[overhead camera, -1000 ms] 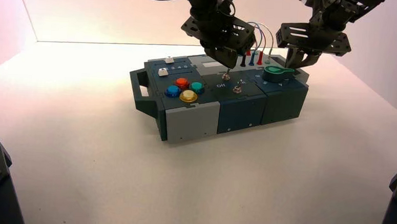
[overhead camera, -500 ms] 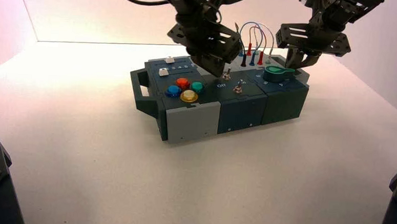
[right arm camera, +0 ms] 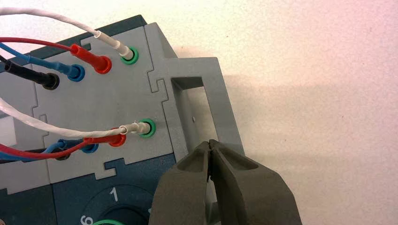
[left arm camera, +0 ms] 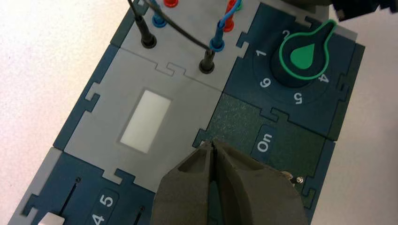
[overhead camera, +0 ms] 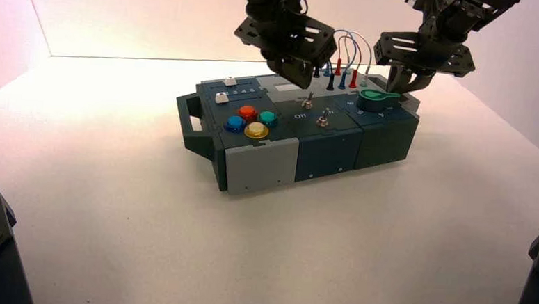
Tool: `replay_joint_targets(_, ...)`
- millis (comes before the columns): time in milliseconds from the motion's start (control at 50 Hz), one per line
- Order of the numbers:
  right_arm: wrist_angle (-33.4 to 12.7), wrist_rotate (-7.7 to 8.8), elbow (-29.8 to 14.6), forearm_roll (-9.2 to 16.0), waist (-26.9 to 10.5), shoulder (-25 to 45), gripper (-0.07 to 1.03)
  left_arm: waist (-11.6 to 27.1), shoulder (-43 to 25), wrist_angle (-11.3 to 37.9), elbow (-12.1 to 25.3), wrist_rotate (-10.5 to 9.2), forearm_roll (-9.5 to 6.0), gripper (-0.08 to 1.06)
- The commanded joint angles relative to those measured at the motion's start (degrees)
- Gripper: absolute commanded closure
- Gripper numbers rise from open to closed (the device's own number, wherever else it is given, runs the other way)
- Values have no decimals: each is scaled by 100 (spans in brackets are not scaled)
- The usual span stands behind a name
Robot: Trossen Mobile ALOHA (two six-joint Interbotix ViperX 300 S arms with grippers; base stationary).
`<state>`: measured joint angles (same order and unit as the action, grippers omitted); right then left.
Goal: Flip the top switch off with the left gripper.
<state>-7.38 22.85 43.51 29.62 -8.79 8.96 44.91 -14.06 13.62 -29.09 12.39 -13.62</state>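
High view: spotted the left gripper [overhead camera: 302, 83] over the box [overhead camera: 261, 167], fingers clenched together with nothing between them, tips near the top switch [overhead camera: 307, 103]. Could not tell about contact there. Found the top switch on the dark middle panel, as a small silver toggle beside white lettering, farther from the camera than the second toggle [overhead camera: 323, 121]. Left wrist view: saw the fingers pressed together over the seam between the grey screen panel and the dark switch panel; could not make out the top switch's position. Read "On" beside the second toggle. Logged the green-rimmed knob [left arm camera: 302, 58] on the blue panel, pointer between "2" and "4".

Tagged the right gripper [overhead camera: 399, 88] at the box's right end, near the knob, also clenched with nothing held; in the right wrist view, got fingertips over the grey handle [right arm camera: 216, 101]. Marked red, blue, black and white wires [overhead camera: 358, 45] looped above the grey socket panel [right arm camera: 96, 105], with ends plugged into sockets. On the left part of the box, listed a red button [overhead camera: 247, 112], a blue button [overhead camera: 235, 124], a green button [overhead camera: 268, 118] and a yellow button [overhead camera: 256, 130], plus two white sliders [overhead camera: 221, 97] behind them.
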Motion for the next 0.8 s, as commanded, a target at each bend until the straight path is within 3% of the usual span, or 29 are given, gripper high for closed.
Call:
replay_joint_targets(20,9,9,-105,9,0,-62,98,53,97,26,158,18,-26,100)
replay_joint_targets(420,-9,9,-114,9,26,-26,98,316,-18,149,334,18,-26,100)
replay_joint_targets(800,-35,9,-114,9,62,-18,98,281,-229,167,281,9,-35,100)
